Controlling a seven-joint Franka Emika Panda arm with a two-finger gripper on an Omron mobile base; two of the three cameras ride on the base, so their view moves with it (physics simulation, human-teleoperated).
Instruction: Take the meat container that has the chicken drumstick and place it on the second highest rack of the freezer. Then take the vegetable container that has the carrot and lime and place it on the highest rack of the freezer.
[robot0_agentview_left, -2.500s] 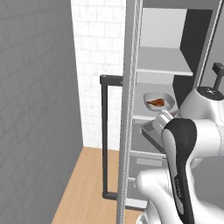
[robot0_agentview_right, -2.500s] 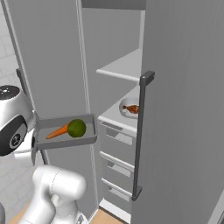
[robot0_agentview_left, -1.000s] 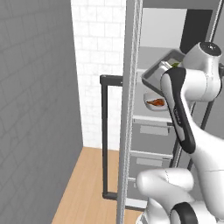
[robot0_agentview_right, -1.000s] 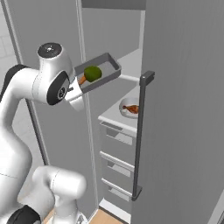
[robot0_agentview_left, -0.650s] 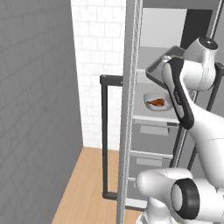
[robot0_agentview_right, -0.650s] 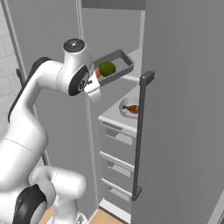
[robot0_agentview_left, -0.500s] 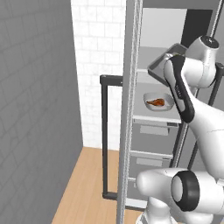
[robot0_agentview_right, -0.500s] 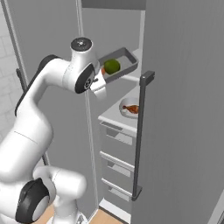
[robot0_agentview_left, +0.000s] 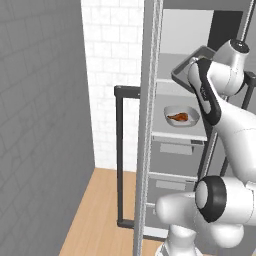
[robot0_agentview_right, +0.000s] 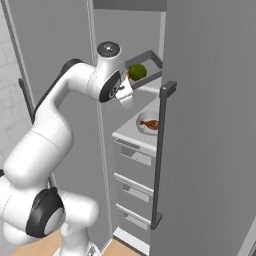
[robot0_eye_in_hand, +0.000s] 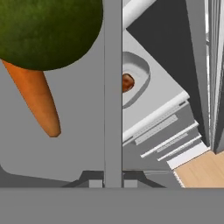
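Vegetable container (robot0_agentview_right: 146, 71) — a grey tray carrying the lime (robot0_agentview_right: 137, 71) and the carrot (robot0_eye_in_hand: 38, 99) — is pinched by its rim in the hand (robot0_eye_in_hand: 113, 181), clamped tight on the wall, and hangs at the mouth of the freezer (robot0_agentview_right: 145, 150) by the highest rack (robot0_agentview_left: 172, 86). Below it, on the second highest rack (robot0_agentview_right: 131, 132), the meat container (robot0_agentview_right: 148, 123) with the chicken drumstick (robot0_agentview_left: 178, 117) already sits, so 1 of the 2 placements looks done. Risks from here: the tray is tilted and gripped at 1 edge, so the round lime could roll out — or the far corner could catch the shelf lip or door frame on the way in.
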